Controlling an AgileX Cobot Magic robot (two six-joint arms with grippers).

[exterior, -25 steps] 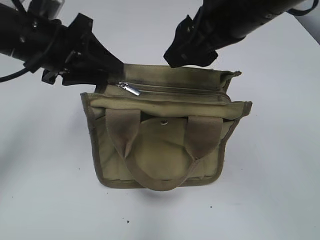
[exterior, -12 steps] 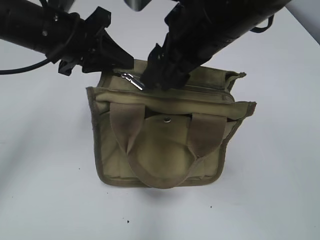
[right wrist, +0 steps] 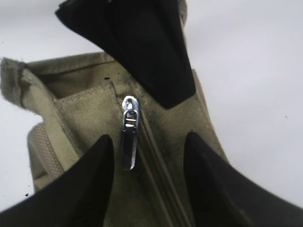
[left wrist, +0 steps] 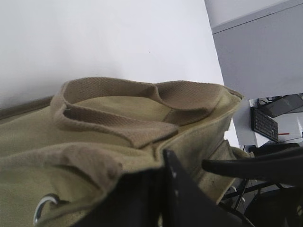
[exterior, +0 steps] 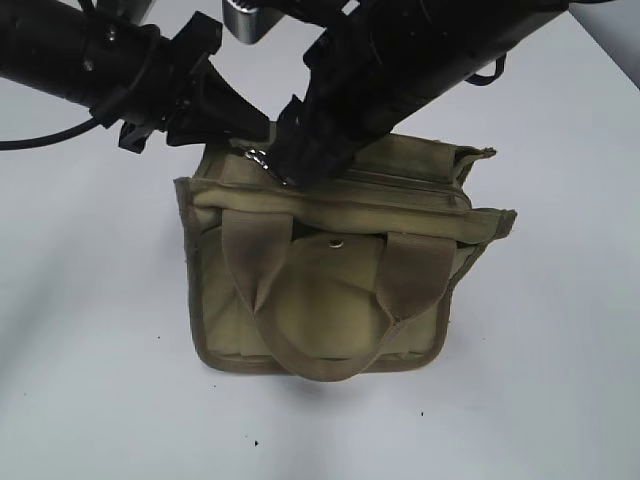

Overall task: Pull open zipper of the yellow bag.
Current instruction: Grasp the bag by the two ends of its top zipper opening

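Observation:
The yellow bag [exterior: 330, 300] stands upright on the white table, its front handle [exterior: 300, 350] hanging down. The zipper [exterior: 400, 181] runs along the top and looks closed. Its silver pull tab [right wrist: 129, 142] lies flat at the bag's left end [exterior: 260, 158]. My left gripper [exterior: 245, 125] is shut on the fabric at that left end; in the left wrist view its dark fingers [left wrist: 161, 179] are pressed together at the bag's edge. My right gripper [right wrist: 147, 137] is open and reaches down over the zipper. One finger is on each side of the line, and the tab lies beside the left finger.
The white table [exterior: 90, 380] surrounds the bag. A metal snap [exterior: 335, 241] sits on the front panel between the handle ends. Both dark arms cross above the bag's back edge. A grey cabinet [left wrist: 260, 52] stands past the table's edge.
My right gripper has come down and left from behind the bag onto the zipper by the tab, its jaws narrowing. My left gripper closed on the bag's left end.

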